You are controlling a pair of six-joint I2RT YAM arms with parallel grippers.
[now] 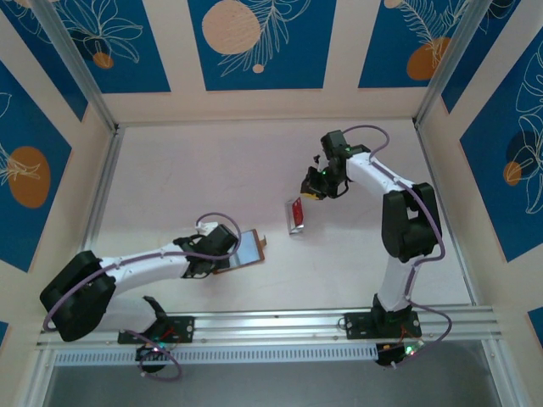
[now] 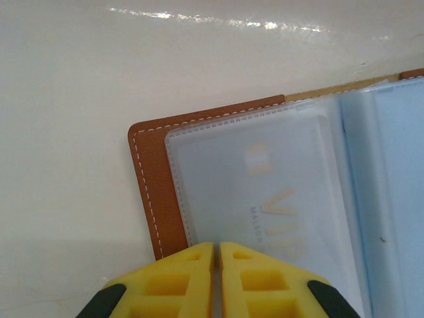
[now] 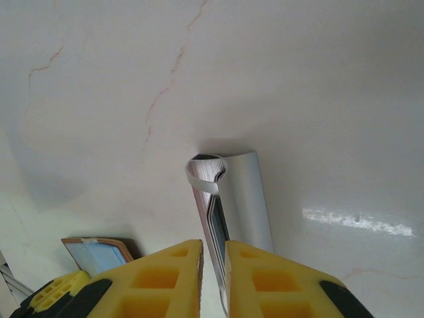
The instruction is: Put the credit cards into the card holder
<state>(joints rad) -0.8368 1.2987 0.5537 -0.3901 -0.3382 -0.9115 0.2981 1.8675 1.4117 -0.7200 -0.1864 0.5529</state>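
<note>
Pale tabletop [image 1: 212,170], prob. marble, blue walls [image 1: 259,42]

Card holder [image 1: 249,248] lies flat on table [image 1: 195,170], L of centre, toward front edge. L end effector [image 1: 222,254] is at holder's L edge; L wrist view has its tips over holder's clear sleeve. Slim case [image 1: 296,215] is also on table, approx mid-table, behind & R of holder, apart from it. R end effector [image 1: 316,192] is just behind & R of case. R wrist view: case's near end runs in betw. the tips, holder lower L beyond.
</note>
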